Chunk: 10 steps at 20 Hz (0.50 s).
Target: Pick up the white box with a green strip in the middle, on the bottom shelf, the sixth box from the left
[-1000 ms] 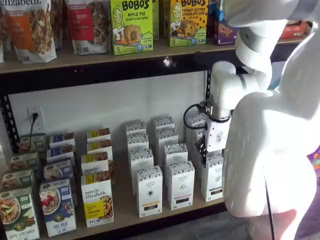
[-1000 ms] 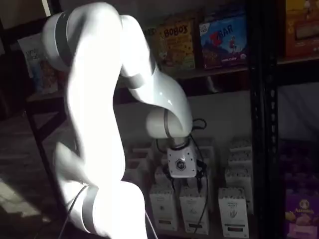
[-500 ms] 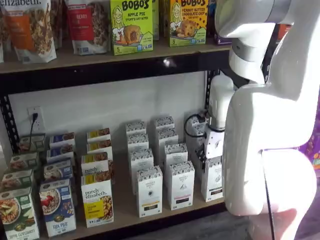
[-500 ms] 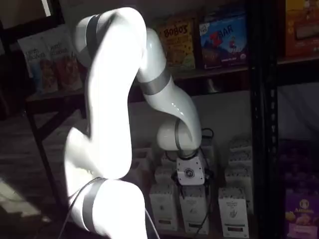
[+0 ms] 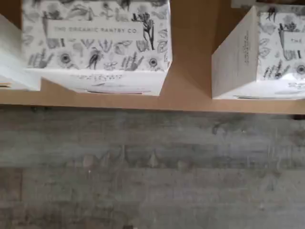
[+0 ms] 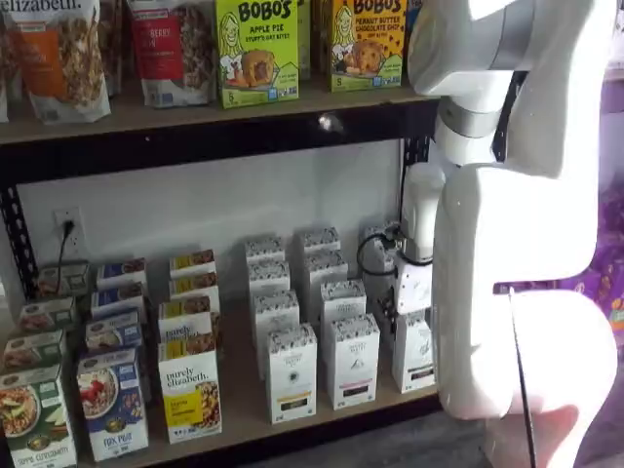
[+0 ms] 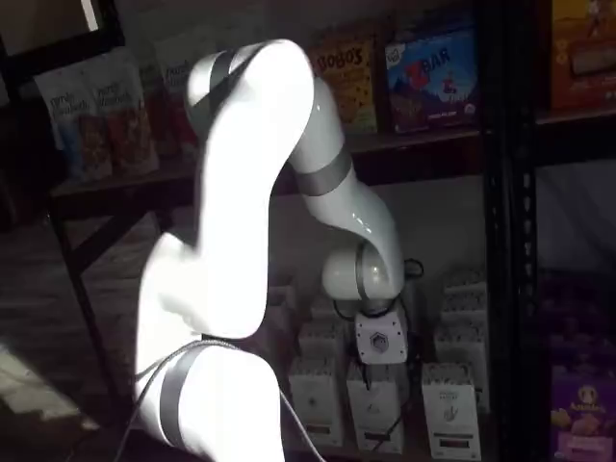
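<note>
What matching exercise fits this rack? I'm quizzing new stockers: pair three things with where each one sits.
Things:
1. yellow-green Bobo's Apple Pie box
2. yellow-labelled purely elizabeth carton
3. white wall socket with a black plug

Places:
A. white back wall
B. upper wooden shelf
C. bottom shelf of pale wood

Pairs: 1-B, 2-C, 3-A

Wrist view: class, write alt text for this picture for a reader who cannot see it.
White cartons printed with black flower drawings, one reading "The Organic Pantry Co.", stand at the front edge of a pale wood shelf, seen from above. Beyond the edge lies a grey wood-grain floor.
</note>
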Each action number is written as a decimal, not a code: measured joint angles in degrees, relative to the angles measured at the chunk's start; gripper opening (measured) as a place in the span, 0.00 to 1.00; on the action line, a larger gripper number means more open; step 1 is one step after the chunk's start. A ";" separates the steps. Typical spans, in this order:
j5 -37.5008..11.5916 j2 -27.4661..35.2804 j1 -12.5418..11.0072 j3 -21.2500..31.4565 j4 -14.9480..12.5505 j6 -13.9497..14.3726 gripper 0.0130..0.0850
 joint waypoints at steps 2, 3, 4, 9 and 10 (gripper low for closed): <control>-0.41 2.87 -0.71 -3.13 0.28 -0.91 1.00; -0.08 4.08 -1.10 -4.65 -0.20 -0.85 1.00; 0.21 5.49 -1.53 -6.42 0.01 -1.50 1.00; 1.53 10.07 -3.21 -12.50 -2.42 -0.91 1.00; 1.39 10.84 -3.49 -13.46 -2.40 -1.20 1.00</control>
